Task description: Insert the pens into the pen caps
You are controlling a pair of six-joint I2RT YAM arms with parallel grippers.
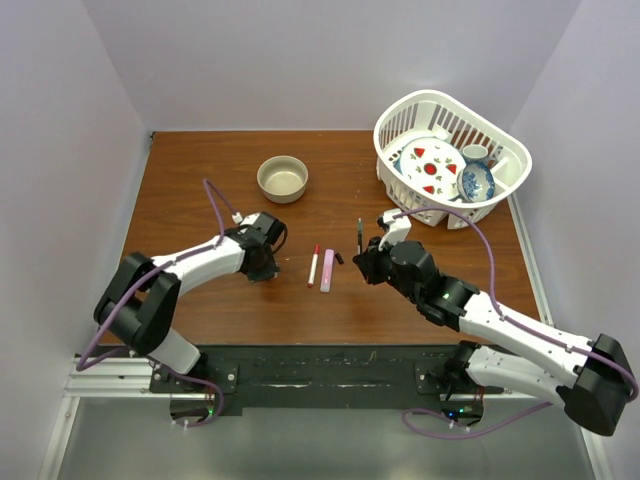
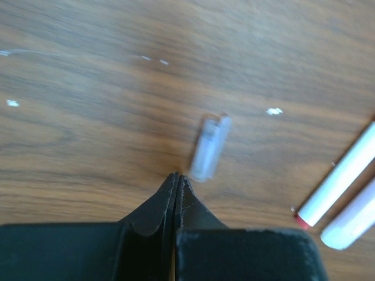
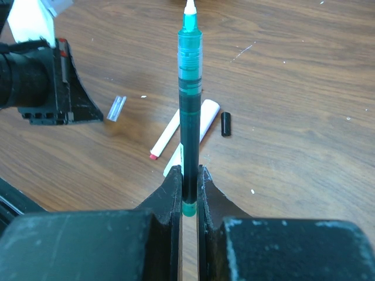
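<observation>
Quick rundown of where stuff sits rn. On the right side, the right gripper (image 3: pixel 188 174) is clamped on the dark teal pen (image 3: pixel 188 88) near its back end. The pen sticks straight out past the fingers toward the top of the right wrist frame, white nib at the far end. That half looks sorted imo.

The left gripper (image 2: pixel 177 178) is fully closed w/ nothing in it, tips low over the wood. The clear grey cap (image 2: pixel 209 147) lies flat on the table (image 2: pixel 88 70) just beyond those tips and a touch to the right in the left wrist frame, not touching afaict. Its long axis runs nearly bottom-to-top of frame, leaning a bit right, so roughly in line w/ where the fingers point. The jaws would close across its thin side. Left arm is def the nearer one.

Other bits: the white pen w/ red tip (image 2: pixel 340 178) and pink marker (image 1: pixel 328 270) lie side by side near center of the top view. A small black cap (image 3: pixel 225 124) sits just right of them in the right wrist frame.

My guess: left has to open up, nudge fwd and right, then grab the cap.
</observation>
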